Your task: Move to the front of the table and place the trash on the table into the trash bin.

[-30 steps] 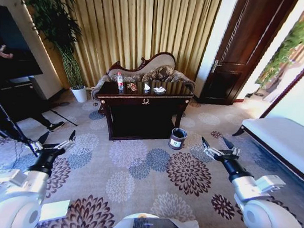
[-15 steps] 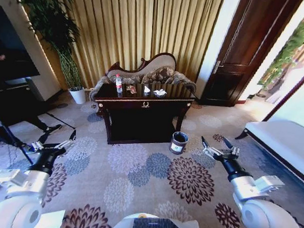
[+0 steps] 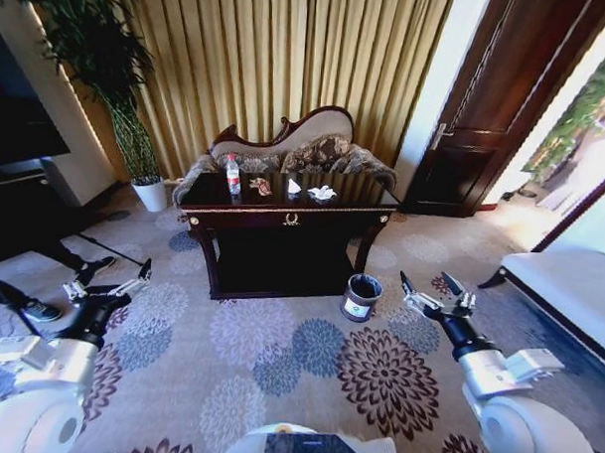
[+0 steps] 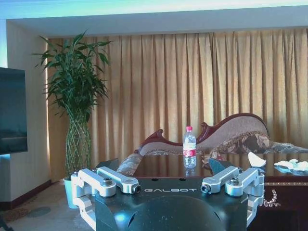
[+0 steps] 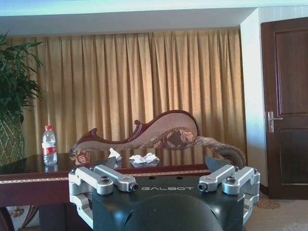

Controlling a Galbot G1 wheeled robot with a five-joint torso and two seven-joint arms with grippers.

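Head view shows the trash on the glossy dark table before sofa and gold curtains, trash bin beside its right leg on floral carpet, left gripper and right gripper spread open, holding nothing.

Daylight from right doorway; glare on table top; head view bows at edges; wrist views slightly soft.
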